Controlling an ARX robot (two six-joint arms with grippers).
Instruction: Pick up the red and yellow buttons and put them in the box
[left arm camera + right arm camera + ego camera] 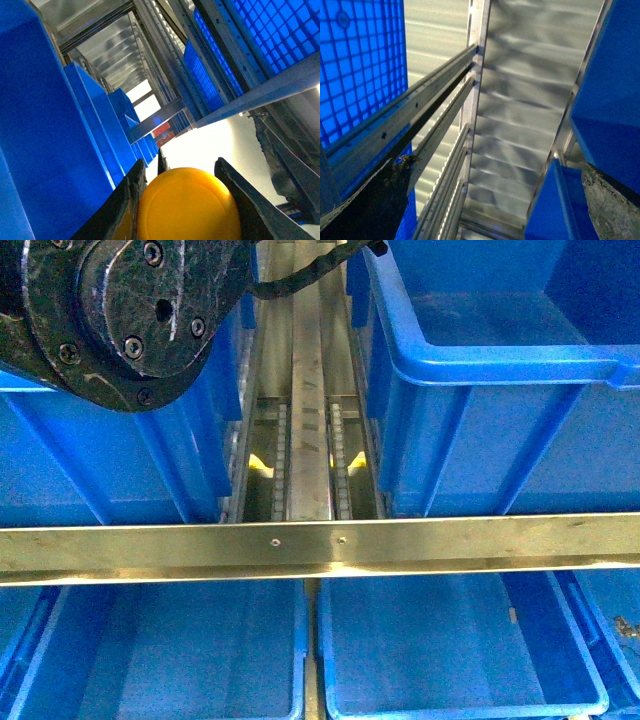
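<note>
A wide metal beam (320, 545) ran straight across the front view below the middle of the frame, cutting in front of everything behind it. Under it, along the bottom edge, sat the lower-left box (296, 660) and the lower-right box (565, 706), side by side and open, with no buttons visible on their floors. Above the beam, the upper-right box (500, 368) filled the right of the frame and the upper-left box (100, 470) the left. A narrow steel track (308, 420) ran up the centre between them. A scuffed black arm joint (120, 310) crowded the upper left corner, hiding part of the upper-left box, and a black cable (310, 275) trailed from it along the top edge. In the left wrist view, the left end effector (181, 167) was pinching a yellow button (187, 205), whose round cap sat between the two dark fingers (125, 200). Beyond it were a row of blue crates (50, 125), grey racking (280, 90) and a blue gridded crate base (280, 30). In the right wrist view, the right end effector (492, 165) was spread wide with nothing between its fingers (375, 200). It faced steel rails (420, 95), a ribbed metal panel (530, 100) and a blue crate wall (610, 100).
</note>
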